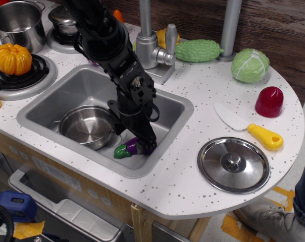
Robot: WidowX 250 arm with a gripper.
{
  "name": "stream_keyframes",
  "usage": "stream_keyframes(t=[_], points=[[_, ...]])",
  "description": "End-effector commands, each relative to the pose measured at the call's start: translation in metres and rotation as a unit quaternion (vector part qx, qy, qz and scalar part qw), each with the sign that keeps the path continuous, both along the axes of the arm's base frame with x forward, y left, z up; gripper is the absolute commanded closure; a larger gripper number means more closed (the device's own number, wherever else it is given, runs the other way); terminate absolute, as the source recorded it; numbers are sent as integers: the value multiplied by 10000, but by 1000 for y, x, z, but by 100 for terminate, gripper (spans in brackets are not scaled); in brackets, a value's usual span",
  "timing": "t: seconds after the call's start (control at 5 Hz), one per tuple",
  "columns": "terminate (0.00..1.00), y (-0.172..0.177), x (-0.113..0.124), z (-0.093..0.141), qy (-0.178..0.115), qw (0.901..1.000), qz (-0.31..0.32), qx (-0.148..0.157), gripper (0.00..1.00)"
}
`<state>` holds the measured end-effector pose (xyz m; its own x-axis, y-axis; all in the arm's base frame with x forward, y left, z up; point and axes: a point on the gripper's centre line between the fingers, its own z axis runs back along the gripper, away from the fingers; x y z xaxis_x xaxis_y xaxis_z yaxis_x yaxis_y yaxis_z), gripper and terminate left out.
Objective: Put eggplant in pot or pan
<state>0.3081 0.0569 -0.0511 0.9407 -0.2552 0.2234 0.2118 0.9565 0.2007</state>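
Note:
The purple eggplant with its green stem cap lies on the floor of the sink, near the front wall. My gripper is lowered onto its thick right end, with the fingers down around it and hiding that end. The jaws look open around the eggplant, which rests on the sink floor. The shallow steel pot with loop handles stands in the sink just left of the eggplant, empty.
A tall steel saucepan and an orange pumpkin sit on the burners at left. The faucet stands behind the sink. A steel lid, a yellow-handled knife, a red piece, a cabbage and a green gourd are at right.

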Motion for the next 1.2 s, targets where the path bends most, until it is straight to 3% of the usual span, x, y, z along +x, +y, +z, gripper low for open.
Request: stream_keyframes(t=[0.0, 0.2, 0.6, 0.8, 1.0], points=[[0, 3, 5, -1, -246, 9997, 53, -7, 0], [0, 5, 4, -7, -249, 9996, 121, -80, 0], [0, 14, 6, -21, -334, 9974, 241, -585, 0], [0, 15, 7, -23, -296, 9962, 391, -713, 100], [0, 11, 6, -17, -193, 9963, 447, -713, 100]])
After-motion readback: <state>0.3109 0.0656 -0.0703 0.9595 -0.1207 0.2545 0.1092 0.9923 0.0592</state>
